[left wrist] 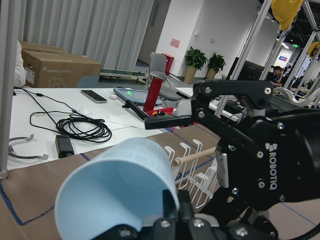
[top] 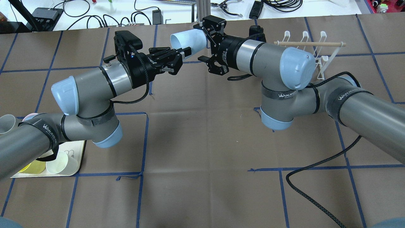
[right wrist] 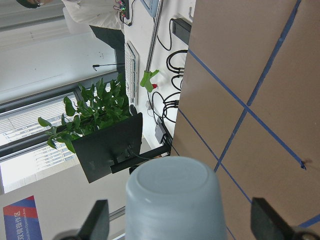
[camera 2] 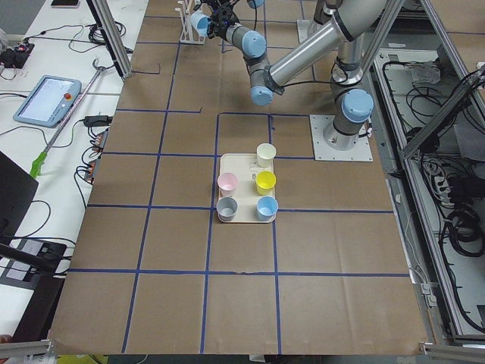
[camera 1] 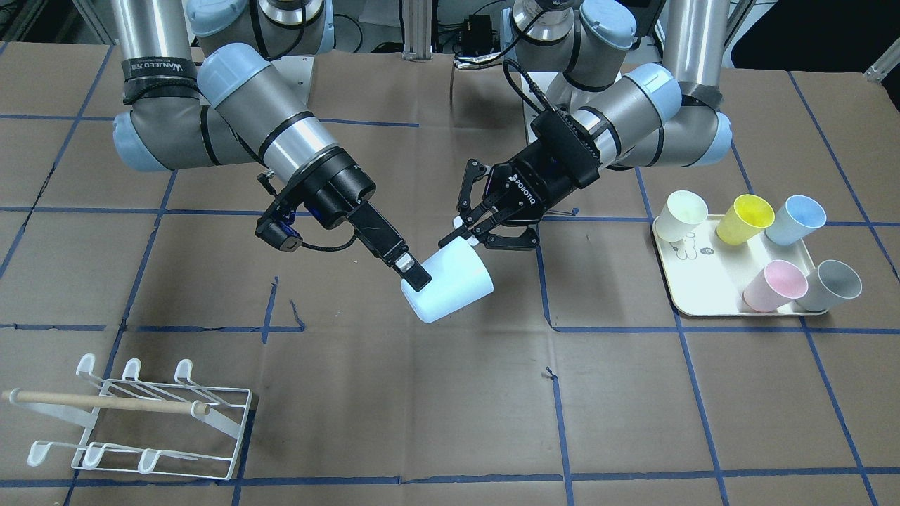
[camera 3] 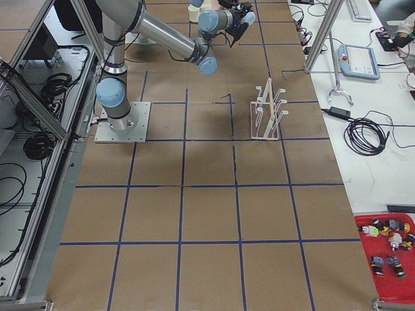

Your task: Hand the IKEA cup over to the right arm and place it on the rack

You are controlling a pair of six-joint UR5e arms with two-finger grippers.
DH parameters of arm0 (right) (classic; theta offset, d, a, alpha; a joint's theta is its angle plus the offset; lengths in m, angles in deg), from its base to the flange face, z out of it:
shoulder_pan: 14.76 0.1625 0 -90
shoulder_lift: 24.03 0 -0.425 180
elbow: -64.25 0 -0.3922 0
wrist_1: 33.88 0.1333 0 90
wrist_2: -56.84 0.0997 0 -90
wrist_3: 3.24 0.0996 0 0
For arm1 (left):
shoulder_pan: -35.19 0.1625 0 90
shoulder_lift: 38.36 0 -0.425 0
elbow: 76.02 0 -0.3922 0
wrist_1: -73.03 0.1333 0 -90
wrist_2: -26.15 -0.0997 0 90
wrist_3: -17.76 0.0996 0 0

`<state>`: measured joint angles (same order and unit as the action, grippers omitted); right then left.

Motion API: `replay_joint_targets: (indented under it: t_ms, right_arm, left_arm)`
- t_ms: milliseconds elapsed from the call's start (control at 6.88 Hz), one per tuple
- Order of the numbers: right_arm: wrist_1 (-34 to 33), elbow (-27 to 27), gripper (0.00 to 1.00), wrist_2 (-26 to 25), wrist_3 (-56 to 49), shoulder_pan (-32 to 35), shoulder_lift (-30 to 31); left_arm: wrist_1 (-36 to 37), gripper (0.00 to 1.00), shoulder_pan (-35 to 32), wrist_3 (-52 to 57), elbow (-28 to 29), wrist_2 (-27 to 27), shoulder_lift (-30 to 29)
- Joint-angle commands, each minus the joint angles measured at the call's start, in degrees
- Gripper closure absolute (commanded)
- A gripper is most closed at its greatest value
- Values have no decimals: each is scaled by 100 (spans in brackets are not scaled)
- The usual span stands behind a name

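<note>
A pale blue IKEA cup (camera 1: 450,281) hangs on its side above the table's middle. My left gripper (camera 1: 470,235) is shut on the cup's rim, with one finger (left wrist: 172,205) inside the mouth. The right arm's gripper (top: 202,42) is open and straddles the cup's base (right wrist: 172,187). Its fingers (right wrist: 100,220) stand apart from the cup's wall on both sides. In the front-facing view one right fingertip (camera 1: 416,275) shows against the base and the other is hidden behind the cup. The white wire rack (camera 1: 140,414) with its wooden dowel stands on the table at my right.
A cream tray (camera 1: 703,288) at my left holds several coloured cups. A black cable (top: 316,177) lies looped on the table beside the right arm. Blue tape lines grid the brown table cover.
</note>
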<state>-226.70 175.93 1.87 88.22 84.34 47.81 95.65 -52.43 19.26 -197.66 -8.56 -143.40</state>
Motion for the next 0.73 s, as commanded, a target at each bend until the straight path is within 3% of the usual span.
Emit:
replay_joint_targets:
  t_ms: [0, 581]
  right_arm:
    - [-2, -14, 1, 3, 12, 4, -30]
    - [7, -163, 1, -32, 3, 144, -162]
  left_arm:
    - [5, 94, 0, -62, 0, 0, 1]
    - [5, 92, 0, -89, 0, 0, 1]
